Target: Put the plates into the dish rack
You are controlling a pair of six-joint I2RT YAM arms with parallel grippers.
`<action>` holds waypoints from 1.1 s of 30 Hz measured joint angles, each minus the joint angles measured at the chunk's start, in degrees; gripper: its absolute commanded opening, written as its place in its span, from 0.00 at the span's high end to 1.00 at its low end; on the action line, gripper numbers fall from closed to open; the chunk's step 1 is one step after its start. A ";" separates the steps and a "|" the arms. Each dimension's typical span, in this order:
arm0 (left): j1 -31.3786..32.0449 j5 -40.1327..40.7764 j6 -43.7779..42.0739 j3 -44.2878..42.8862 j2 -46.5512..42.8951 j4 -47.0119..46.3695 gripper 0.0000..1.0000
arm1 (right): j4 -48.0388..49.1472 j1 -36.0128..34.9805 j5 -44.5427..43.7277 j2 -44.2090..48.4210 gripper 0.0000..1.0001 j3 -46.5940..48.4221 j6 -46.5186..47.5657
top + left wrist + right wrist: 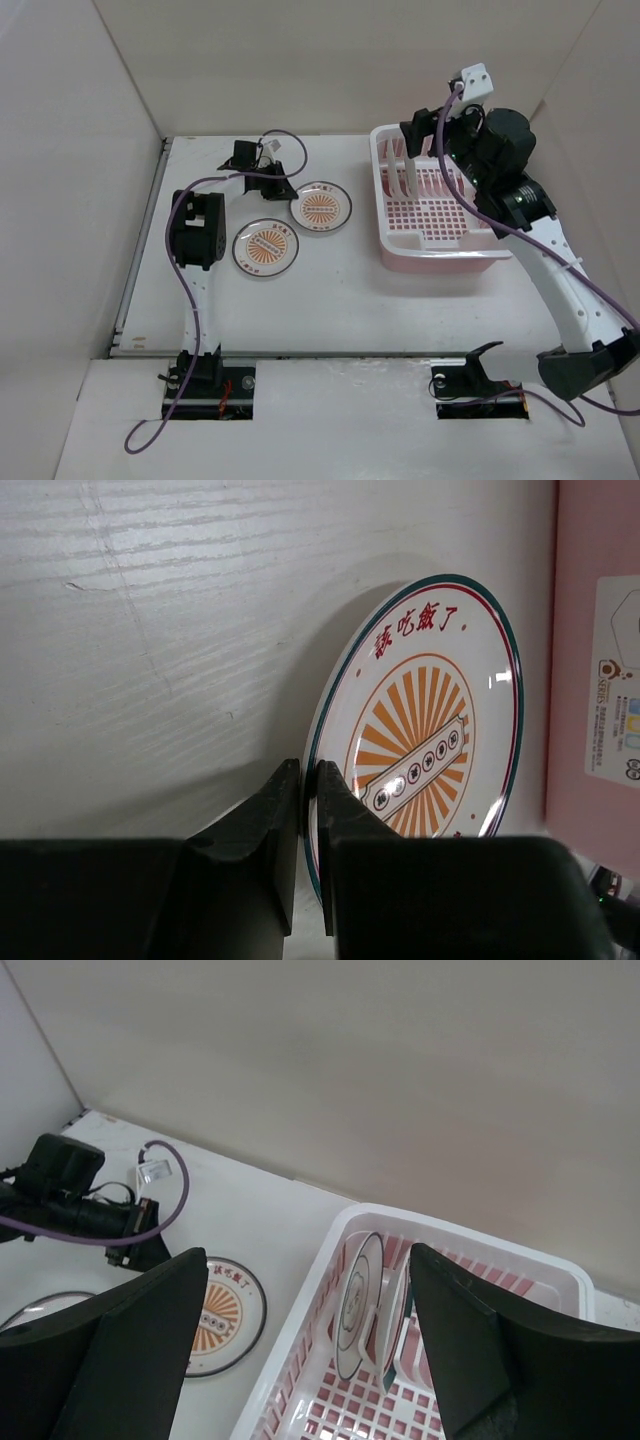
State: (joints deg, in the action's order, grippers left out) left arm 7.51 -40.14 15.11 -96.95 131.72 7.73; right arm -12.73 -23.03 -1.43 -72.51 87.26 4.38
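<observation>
as the left hand [308, 785] pinches the rim of the sunburst plate [430, 730] on the side away from the dish rack [440, 250], the plate rests on the worktop [330, 300] just beside the rack; the right hand [308, 1260] hangs wide and empty above it.

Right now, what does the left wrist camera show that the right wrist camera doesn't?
Only the left wrist view: a close look at the left pincer shut on the rim of a sunburst plate, the red writing on that plate, and a label on the rack. Only the right wrist view: the right pincer open above the rack, and two plates standing upright in its slots. Both: that sunburst plate and the pink rack.
</observation>
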 measured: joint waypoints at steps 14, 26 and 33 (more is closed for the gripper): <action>-4.04 8.20 19.54 -1.97 -7.10 4.11 1.00 | 0.70 -12.17 -0.02 -10.45 0.00 -4.31 11.30; -10.51 10.36 33.90 9.38 -25.66 5.49 1.00 | 2.75 -20.65 -1.29 -27.89 0.00 4.44 22.80; -8.57 10.43 40.48 14.88 -31.15 6.45 1.00 | 3.23 -25.66 -6.38 -36.57 0.00 12.11 30.67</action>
State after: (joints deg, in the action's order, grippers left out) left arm -1.06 -29.71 55.59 -82.06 100.57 14.17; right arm -9.50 -48.69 -7.81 -109.08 99.37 35.05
